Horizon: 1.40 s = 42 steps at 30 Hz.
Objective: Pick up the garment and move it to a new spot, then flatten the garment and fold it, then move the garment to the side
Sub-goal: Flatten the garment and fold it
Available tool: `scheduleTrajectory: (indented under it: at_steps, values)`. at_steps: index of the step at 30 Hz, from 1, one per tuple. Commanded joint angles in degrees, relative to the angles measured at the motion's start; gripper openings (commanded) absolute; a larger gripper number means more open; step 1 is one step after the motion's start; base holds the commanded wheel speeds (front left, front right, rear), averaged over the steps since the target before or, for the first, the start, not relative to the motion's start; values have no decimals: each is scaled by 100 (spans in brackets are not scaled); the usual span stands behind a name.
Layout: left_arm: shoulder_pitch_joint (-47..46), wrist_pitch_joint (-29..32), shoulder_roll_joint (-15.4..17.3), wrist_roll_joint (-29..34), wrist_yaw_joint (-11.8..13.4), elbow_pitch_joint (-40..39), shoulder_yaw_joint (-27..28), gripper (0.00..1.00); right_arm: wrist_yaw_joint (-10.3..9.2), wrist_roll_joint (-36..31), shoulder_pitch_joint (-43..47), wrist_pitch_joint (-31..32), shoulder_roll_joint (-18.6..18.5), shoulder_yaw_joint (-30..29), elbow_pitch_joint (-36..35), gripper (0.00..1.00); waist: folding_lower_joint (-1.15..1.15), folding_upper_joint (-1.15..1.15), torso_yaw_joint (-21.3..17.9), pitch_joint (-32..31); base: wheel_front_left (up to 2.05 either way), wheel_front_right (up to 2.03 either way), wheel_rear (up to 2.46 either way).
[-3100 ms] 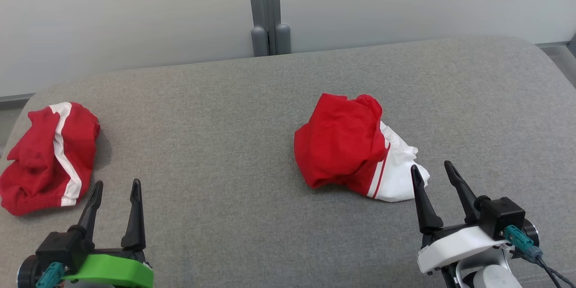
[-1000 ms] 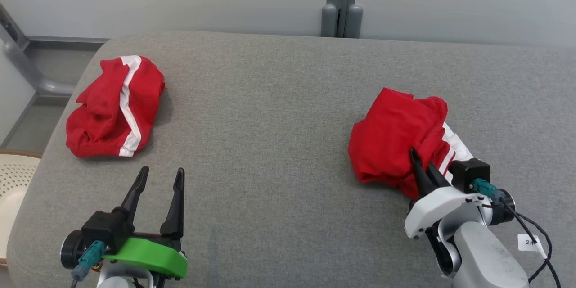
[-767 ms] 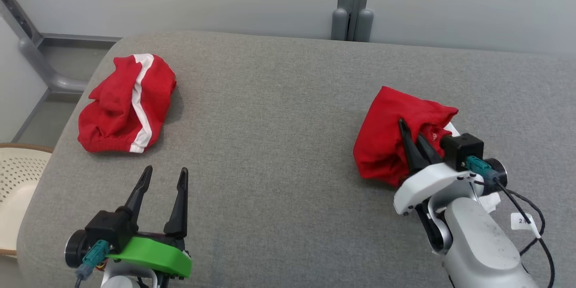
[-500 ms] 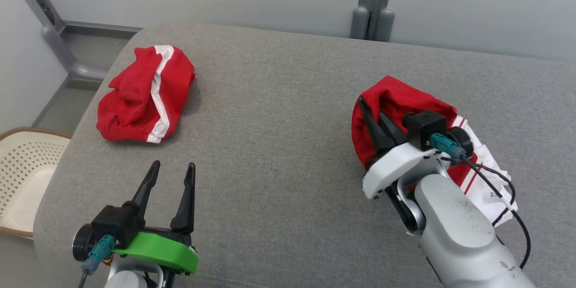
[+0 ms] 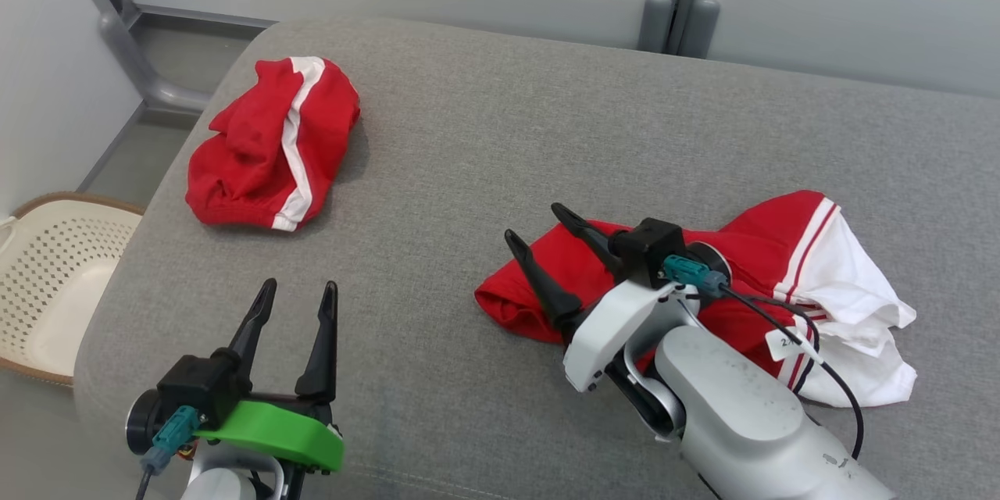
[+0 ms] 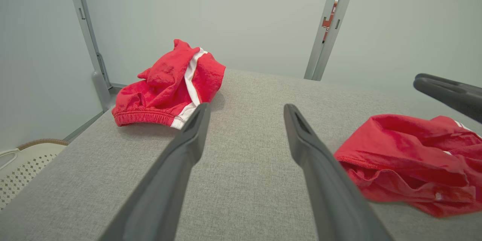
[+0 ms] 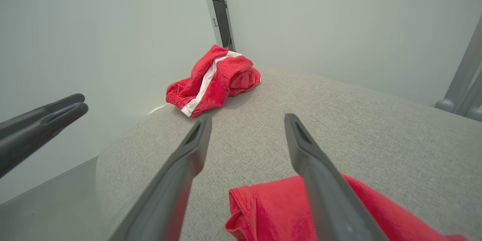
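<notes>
The garment [image 5: 769,242] is red with a white, red-striped part. It lies stretched out and rumpled on the grey padded table [image 5: 484,133], right of the middle. Its red hem end also appears in the left wrist view [image 6: 406,154] and the right wrist view [image 7: 271,211]. My right gripper [image 5: 535,223] stands open just above that left end, fingers pointing up-left, with nothing between them [image 7: 247,118]. My left gripper [image 5: 301,285] is open and empty near the table's front left [image 6: 247,106], well clear of the garment.
A second red garment with a white stripe [image 5: 273,144] lies bunched at the table's far left corner [image 6: 165,83] [image 7: 214,79]. A cream perforated basket [image 5: 55,266] stands on the floor left of the table. Grey wall panels and a post [image 5: 676,8] rise behind.
My right gripper was shut on the garment and dragged it left toward the table's middle. It has since opened and let go, and the garment lies spread out. The head view turned; the left gripper moved a little.
</notes>
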Motion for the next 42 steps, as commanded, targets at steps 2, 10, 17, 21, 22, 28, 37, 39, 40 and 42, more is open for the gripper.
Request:
scheduleTrajectory:
  at_steps: [2, 10, 17, 21, 22, 28, 37, 39, 40, 42]
  values:
    - [-71, 3, -20, -32, -1, -12, 48, 100, -6, -192, -54, -25, -25, -231, -123, 100, 0, 0, -199, -27, 0, 0, 0]
    - [67, 2, -30, 31, -1, -69, 159, 100, -7, -999, 404, -22, -187, -1469, -641, 100, 0, 0, -673, -120, 0, 0, 0]
    - [167, 3, -47, 77, -1, -121, 240, 100, -7, -1389, 1251, -23, -608, -2432, -1063, 100, 0, 0, -1006, -150, 0, 0, 0]
    - [194, 3, -46, 91, -1, -140, 237, 100, -6, -1468, 1763, 79, -726, -2847, -1278, 100, 0, 0, -1165, -139, 0, 0, 0]
    - [182, 3, -44, 91, -1, -142, 242, 100, -6, -1486, 1878, 116, -728, -2902, -1333, 100, 0, 0, -1200, -131, 0, 0, 0]
    - [68, 3, -39, 61, -2, -138, 168, 100, -6, -1417, 2282, 263, -550, -3047, -1437, 100, 0, 0, -1248, -83, 0, 0, 0]
    - [14, 3, 50, 9, -2, -99, 76, 100, -7, -1329, 2129, 339, -412, -3080, -824, 55, 0, 0, -1112, -54, 0, 0, 0]
    - [22, 3, 59, 9, -2, -93, 75, 100, -7, -1249, 2058, 376, -398, -3015, -652, 0, 0, 0, -1084, -58, 0, 0, 0]
    - [26, 2, 66, 6, -2, -87, 74, 100, -7, -1196, 2039, 397, -387, -2989, -563, 0, 0, 0, -1075, -61, 0, 0, 0]
    - [40, 3, 66, 3, -2, -79, 86, 100, -7, -1123, 2009, 402, -396, -2946, -439, 0, 0, 0, -1072, -70, 0, 0, 0]
